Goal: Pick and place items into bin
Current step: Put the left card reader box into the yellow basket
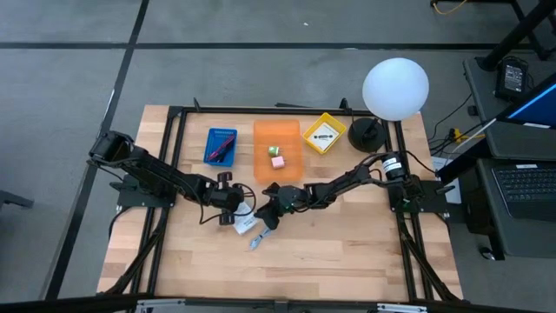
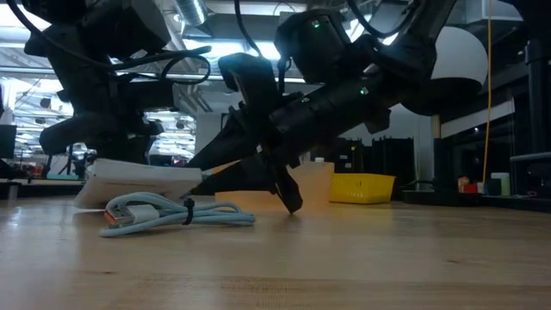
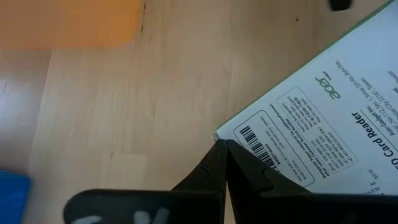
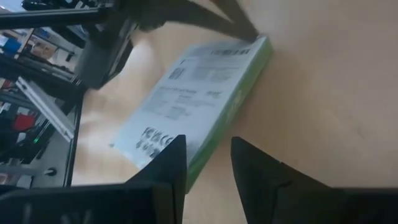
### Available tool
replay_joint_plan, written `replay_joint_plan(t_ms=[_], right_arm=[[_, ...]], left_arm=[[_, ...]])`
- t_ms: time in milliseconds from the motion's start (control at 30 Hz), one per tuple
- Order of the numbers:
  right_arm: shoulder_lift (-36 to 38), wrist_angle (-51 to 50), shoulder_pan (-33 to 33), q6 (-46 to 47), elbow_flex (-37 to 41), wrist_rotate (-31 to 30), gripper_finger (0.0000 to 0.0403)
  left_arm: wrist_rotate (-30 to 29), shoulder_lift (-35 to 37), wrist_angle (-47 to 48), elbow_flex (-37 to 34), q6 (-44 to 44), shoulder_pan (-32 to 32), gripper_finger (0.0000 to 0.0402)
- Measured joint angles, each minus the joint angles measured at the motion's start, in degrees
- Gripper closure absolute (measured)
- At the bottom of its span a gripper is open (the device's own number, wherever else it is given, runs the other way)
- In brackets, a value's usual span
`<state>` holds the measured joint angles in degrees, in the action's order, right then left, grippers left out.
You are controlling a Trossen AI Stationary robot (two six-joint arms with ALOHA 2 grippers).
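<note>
A white printed packet (image 1: 244, 223) with a green side lies on the table at the middle, near the front of the orange bin (image 1: 278, 165). My left gripper (image 3: 224, 144) is shut, its tips at one corner of the packet. My right gripper (image 4: 208, 163) is open, and its fingers stand on either side of the packet's opposite corner (image 4: 189, 163). I cannot tell whether they touch it. A light-blue cord (image 2: 172, 212), coiled and tied, lies on the table just nearer than the packet. A pink cube (image 1: 277, 162) and a greenish cube (image 1: 273, 150) lie in the orange bin. My left gripper's shut fingertips meet the packet's barcode corner (image 3: 231, 134), coming from the table's left and slanting down. The right wrist view shows the same tips at that corner (image 4: 256, 38). Whether they press on it or only touch it, I cannot tell.
A blue bin (image 1: 221, 145) with pens in it, the orange bin and a yellow bin (image 1: 323, 132) holding a packet stand in a row at the far side. A white globe lamp (image 1: 395, 87) stands at the far right corner. Bare wood lies toward the near edge.
</note>
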<state>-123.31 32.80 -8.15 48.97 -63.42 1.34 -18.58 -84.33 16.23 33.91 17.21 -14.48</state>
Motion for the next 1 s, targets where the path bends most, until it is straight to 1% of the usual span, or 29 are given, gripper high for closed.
replay_joint_plan(t_ms=[100, 200, 267, 467, 667, 867, 933, 1000], right_arm=[[0.0, 0.1, 0.7, 0.3, 0.0, 0.9, 0.0297], [0.0, 0.7, 1.5, 1.4, 0.0, 4.9, 0.0297], [0.0, 1.1, 1.9, 1.6, 0.0, 6.4, 0.0297], [0.0, 1.6, 3.9, 0.2, 0.1, 9.0, 0.0297], [0.2, 1.4, 5.0, -1.6, 0.1, 12.3, 0.0297], [0.3, 2.1, 2.5, -10.2, -1.3, 11.9, 0.0297], [0.5, 2.2, 1.6, -12.1, -1.6, 11.0, 0.0297], [0.7, 2.0, 1.0, -14.0, -1.8, 9.5, 0.0297]], left_arm=[[-1.4, 0.0, -0.1, 0.0, 0.0, 0.1, 0.0400], [-2.2, 0.0, -0.2, 0.0, 0.0, 0.9, 0.0400], [-2.4, 0.0, -0.4, 0.0, 0.0, 1.7, 0.0400], [-1.0, -0.2, -0.4, -0.2, -1.0, 3.3, 0.0400], [-1.0, -0.2, -0.7, -0.1, -1.0, 3.4, 0.0400], [-1.8, 0.2, -0.6, -0.1, -2.5, 3.3, 0.0400], [-1.8, 1.2, 0.8, 0.1, -2.5, 3.3, 0.0400], [-1.8, 2.6, 4.6, 0.9, -1.5, 3.3, 0.0400]])
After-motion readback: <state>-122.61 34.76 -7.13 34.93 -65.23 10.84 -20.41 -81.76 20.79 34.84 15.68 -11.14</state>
